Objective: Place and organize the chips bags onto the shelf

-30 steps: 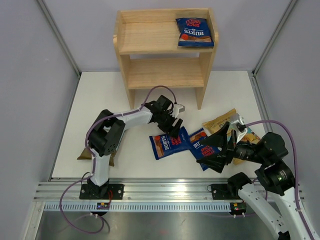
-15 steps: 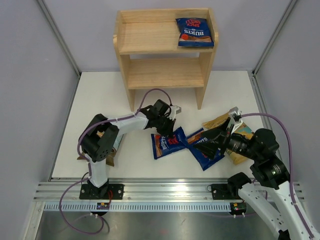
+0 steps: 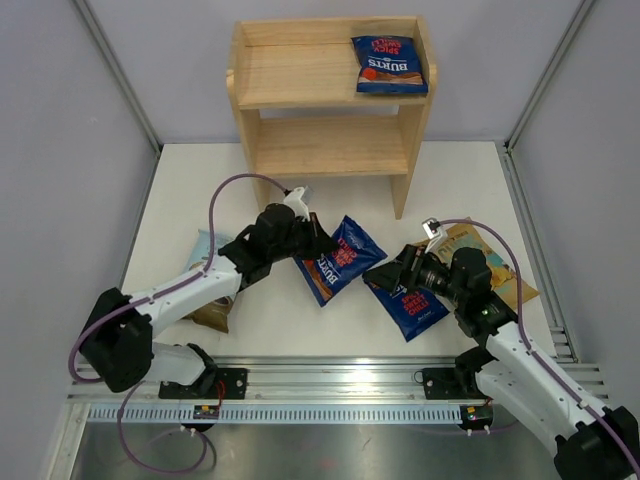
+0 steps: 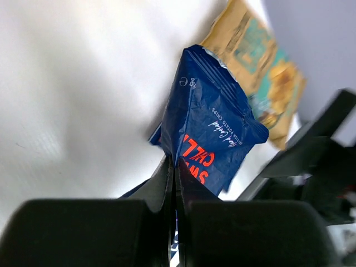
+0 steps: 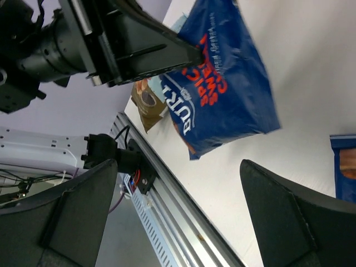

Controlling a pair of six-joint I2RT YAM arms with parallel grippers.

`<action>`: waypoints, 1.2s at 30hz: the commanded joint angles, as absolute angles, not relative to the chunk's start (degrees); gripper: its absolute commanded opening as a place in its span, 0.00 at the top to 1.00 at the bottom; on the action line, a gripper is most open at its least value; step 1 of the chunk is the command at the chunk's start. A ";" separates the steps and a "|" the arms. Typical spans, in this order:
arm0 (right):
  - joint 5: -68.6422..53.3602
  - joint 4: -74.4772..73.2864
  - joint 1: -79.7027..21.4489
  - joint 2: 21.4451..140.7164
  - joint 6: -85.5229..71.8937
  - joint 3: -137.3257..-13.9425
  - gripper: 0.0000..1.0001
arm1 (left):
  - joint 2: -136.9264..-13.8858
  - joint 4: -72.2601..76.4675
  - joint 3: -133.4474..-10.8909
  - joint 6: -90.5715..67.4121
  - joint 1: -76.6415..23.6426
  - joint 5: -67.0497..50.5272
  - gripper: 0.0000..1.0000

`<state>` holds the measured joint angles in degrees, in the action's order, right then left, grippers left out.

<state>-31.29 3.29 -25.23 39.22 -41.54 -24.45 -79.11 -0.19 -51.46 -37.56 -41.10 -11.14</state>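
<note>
My left gripper is shut on the edge of a dark blue chips bag, which hangs tilted just above the table; the wrist view shows the fingertips pinching that bag. My right gripper stands open over a second dark blue bag lying flat. In the right wrist view this gripper holds nothing and faces the held bag. A third dark blue bag lies on the top tier of the wooden shelf. A tan-yellow bag lies partly under the right arm.
A pale blue and brown bag lies partly under my left arm, near the table's left edge. The shelf's lower tier holds nothing. A metal rail runs along the near edge. Grey walls close in both sides.
My left gripper has shut on the dark blue bag and lifted it up while the arm stretched out. The right arm dropped lower and shifted left, still open.
</note>
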 commanded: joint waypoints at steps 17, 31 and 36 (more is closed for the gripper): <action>-37.35 43.50 -32.34 56.60 -44.92 -25.57 0.09 | -58.10 21.45 -39.20 -64.51 -50.01 14.06 1.00; -44.73 32.97 -34.10 58.37 -37.45 -34.97 0.87 | -46.26 19.95 -37.10 -41.78 -51.33 15.39 0.28; -54.81 19.99 -34.01 55.46 -28.58 -41.90 0.88 | -40.26 16.44 -37.09 -23.23 -50.19 4.07 0.06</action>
<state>-46.57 27.11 -33.76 57.74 -35.97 -35.90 -43.46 16.32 -37.34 -39.16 -50.78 10.63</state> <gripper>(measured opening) 0.250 0.903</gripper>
